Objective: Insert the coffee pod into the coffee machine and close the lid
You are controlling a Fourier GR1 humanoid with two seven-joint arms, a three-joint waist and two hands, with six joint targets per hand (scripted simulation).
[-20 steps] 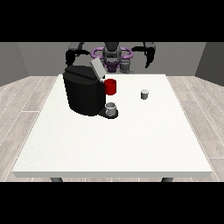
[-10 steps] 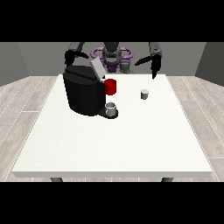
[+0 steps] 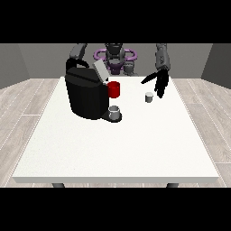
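Hanging open just beside the pod, the hand at the view's right (image 3: 159,83) has its fingers spread and pointing down, and they hold nothing. It sits a little above and to the view's right of the pod, with a gap I judge to be small but not closed. The other hand can be made out only in part: that arm runs down behind the machine at the view's left, and what most of its fingers do is hidden.

Progress, as I judge it, is at the very start. The pod is not yet picked up, nothing has gone into the machine, and the lid is up, so the grasp, the carry, the insertion and the closing are all left to do.

Counted from largest to smallest, with the machine as the landmark:

- 1 table (image 3: 113,149), white, carrying everything, with the machine towards its far left corner in the view.
- 1 machine (image 3: 85,94), black and bulky, upright.
- 1 lid (image 3: 100,70), grey, tilted up at the machine's top on the side towards the view's right, so the pod slot looks open.
- 1 red cup (image 3: 114,89), just beside the machine on its right in the view, near the lid's foot.
- 1 grey cup (image 3: 115,112), on the machine's low tray at its front right corner.
- 1 pod (image 3: 149,96), small and pale, standing on the table well apart from the machine to the view's right, past the red cup.
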